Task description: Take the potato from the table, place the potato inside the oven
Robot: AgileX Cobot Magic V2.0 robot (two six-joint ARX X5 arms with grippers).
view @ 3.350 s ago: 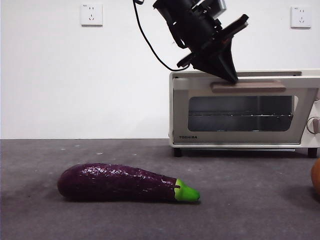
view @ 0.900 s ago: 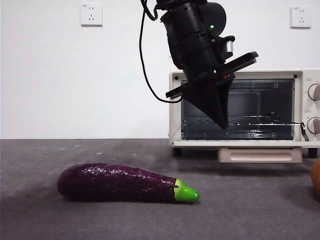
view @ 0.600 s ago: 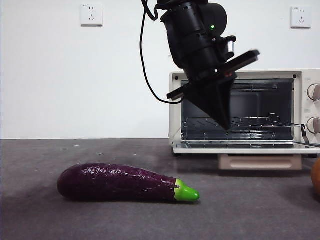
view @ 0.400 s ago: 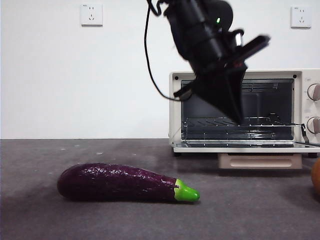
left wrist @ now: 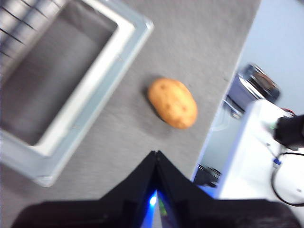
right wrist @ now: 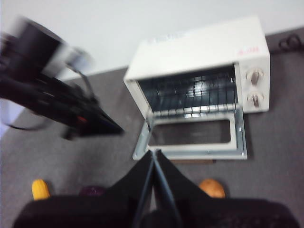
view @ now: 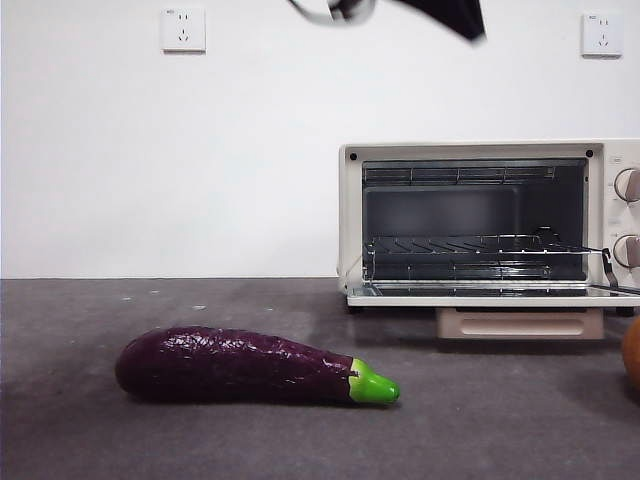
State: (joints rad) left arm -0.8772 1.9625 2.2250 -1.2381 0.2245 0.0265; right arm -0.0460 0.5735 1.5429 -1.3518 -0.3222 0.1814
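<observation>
The potato [left wrist: 172, 102], orange-brown and roundish, lies on the dark grey table [left wrist: 199, 42] just beyond the edge of the oven's lowered door [left wrist: 71, 99]. It shows as a sliver [view: 632, 352] at the front view's right edge and also as the potato [right wrist: 212, 188] in the right wrist view. The cream oven [view: 480, 225] stands open with its wire rack [view: 470, 245] bare. My left gripper [left wrist: 156, 153] is shut and empty, high above the table short of the potato. My right gripper [right wrist: 153, 152] is shut, held high and back from the oven [right wrist: 204, 66].
A long purple eggplant [view: 255, 365] with a green stem lies on the table left of the oven. A small yellow object [right wrist: 40, 189] sits farther left. The left arm [right wrist: 57, 102] shows above the oven, its tip [view: 445, 12] at the front view's top.
The oven door, closed three seconds ago, now lies open. The arm that hung in front of the oven has risen almost out of the front view.
</observation>
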